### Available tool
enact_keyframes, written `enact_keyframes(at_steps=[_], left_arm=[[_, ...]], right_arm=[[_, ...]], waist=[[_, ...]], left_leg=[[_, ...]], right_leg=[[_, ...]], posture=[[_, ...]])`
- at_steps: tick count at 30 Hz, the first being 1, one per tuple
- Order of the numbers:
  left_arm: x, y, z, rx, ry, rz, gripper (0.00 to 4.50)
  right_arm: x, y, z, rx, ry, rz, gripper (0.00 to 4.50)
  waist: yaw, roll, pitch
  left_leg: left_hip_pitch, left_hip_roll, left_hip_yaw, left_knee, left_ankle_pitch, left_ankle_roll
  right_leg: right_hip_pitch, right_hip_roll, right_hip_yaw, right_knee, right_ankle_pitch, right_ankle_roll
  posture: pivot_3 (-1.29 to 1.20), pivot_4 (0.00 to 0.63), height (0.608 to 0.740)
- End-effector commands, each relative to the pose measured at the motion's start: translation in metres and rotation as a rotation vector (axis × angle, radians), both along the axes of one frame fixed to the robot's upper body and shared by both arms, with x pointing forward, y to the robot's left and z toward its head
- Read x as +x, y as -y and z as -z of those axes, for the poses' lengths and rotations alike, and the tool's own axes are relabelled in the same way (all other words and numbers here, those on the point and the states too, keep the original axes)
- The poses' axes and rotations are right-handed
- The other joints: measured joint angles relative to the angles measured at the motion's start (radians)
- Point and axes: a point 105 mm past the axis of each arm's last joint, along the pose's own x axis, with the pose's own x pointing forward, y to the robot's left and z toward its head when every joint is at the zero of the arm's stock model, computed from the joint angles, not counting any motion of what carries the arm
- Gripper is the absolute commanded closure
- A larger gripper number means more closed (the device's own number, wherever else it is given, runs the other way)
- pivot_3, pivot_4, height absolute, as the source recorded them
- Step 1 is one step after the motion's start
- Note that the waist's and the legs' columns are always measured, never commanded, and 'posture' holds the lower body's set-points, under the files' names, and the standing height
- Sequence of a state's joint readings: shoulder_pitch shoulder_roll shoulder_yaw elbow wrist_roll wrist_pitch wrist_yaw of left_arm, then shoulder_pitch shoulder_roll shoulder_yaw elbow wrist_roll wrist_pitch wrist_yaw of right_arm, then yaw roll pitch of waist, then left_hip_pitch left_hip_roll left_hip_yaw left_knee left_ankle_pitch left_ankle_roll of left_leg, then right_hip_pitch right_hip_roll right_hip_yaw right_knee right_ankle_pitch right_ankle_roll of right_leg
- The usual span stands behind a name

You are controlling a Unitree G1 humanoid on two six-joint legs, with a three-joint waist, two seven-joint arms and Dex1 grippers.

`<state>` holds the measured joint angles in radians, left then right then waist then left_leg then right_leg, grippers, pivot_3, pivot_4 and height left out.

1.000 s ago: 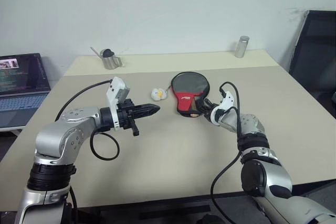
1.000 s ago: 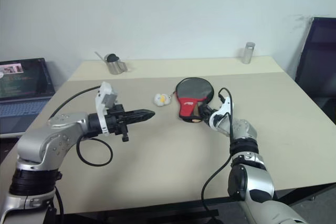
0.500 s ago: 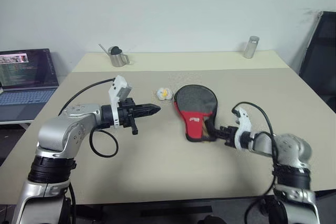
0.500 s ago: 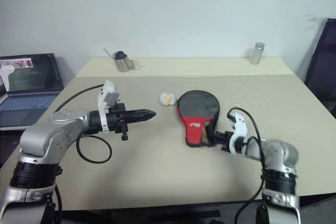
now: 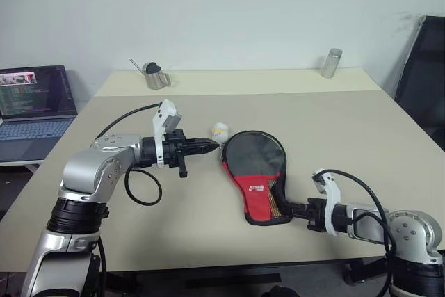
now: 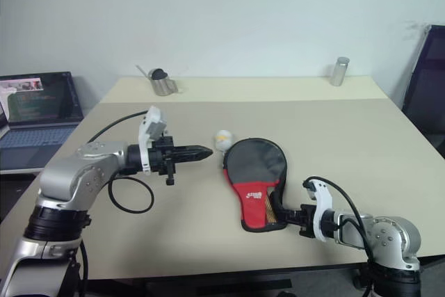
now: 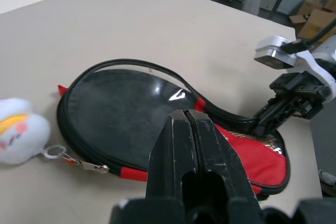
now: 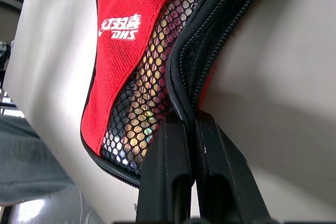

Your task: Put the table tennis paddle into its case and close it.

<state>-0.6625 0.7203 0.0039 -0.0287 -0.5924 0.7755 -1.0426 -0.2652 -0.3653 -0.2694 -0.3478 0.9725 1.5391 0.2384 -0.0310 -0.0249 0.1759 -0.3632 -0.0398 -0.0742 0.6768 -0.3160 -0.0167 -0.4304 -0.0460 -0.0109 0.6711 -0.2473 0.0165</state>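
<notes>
Black case (image 5: 255, 172) edge pinched by right tool (image 5: 290, 208); left tool (image 5: 208, 145) closed, empty.

Plain pale wall (image 5: 243, 5) behind the beige surface (image 5: 361, 123); an open laptop (image 5: 35, 102) glows off to the left (screen lit), a dark chair (image 5: 424, 81) at the right edge.

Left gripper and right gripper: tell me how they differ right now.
The left gripper hovers above the table, holding nothing; the right gripper is shut on the case at its narrow handle end. The left gripper points at the case's round end beside the plush charm; the right gripper sits low by the table's near edge. Both are shut.
</notes>
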Motion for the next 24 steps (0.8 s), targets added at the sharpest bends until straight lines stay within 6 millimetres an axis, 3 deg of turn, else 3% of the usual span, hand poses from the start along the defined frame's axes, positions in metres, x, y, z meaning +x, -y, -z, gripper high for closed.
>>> enact_keyframes(at_steps=[1, 10, 16, 24], left_arm=[[-0.001, 0.001, -0.011, -0.002, 0.052, 0.015, 4.50], [-0.003, -0.002, -0.010, -0.005, 0.049, 0.002, 4.50], [0.000, -0.004, -0.012, -0.004, 0.054, -0.009, 4.50], [0.003, -0.006, -0.014, -0.005, 0.065, -0.015, 4.50]], right_arm=[[-0.024, -0.006, 0.011, -0.006, -0.094, -0.100, 4.46], [-0.037, -0.002, 0.012, -0.002, -0.110, -0.125, 4.46], [-0.035, -0.003, 0.012, 0.004, -0.107, -0.112, 4.46], [-0.021, 0.013, -0.003, -0.018, -0.049, -0.068, 2.19]], waist=[[0.001, 0.000, 0.000], [0.002, 0.000, 0.000], [0.002, 0.000, 0.000], [0.002, 0.000, 0.000]], left_leg=[[0.000, 0.000, 0.000, 0.000, 0.000, 0.000], [0.000, 0.000, -0.002, 0.000, 0.000, 0.000], [0.000, 0.000, -0.003, 0.000, -0.001, 0.001], [0.001, 0.000, -0.003, 0.000, -0.001, 0.001]], right_leg=[[0.000, 0.000, 0.000, 0.000, 0.000, 0.000], [0.003, 0.000, -0.002, -0.003, 0.000, 0.000], [0.005, 0.000, -0.003, -0.006, 0.000, 0.000], [0.005, 0.000, -0.003, -0.006, 0.000, 0.000]], posture=[[0.00, 0.150, 0.740], [0.00, 0.150, 0.740], [0.00, 0.150, 0.740], [0.00, 0.150, 0.740]])
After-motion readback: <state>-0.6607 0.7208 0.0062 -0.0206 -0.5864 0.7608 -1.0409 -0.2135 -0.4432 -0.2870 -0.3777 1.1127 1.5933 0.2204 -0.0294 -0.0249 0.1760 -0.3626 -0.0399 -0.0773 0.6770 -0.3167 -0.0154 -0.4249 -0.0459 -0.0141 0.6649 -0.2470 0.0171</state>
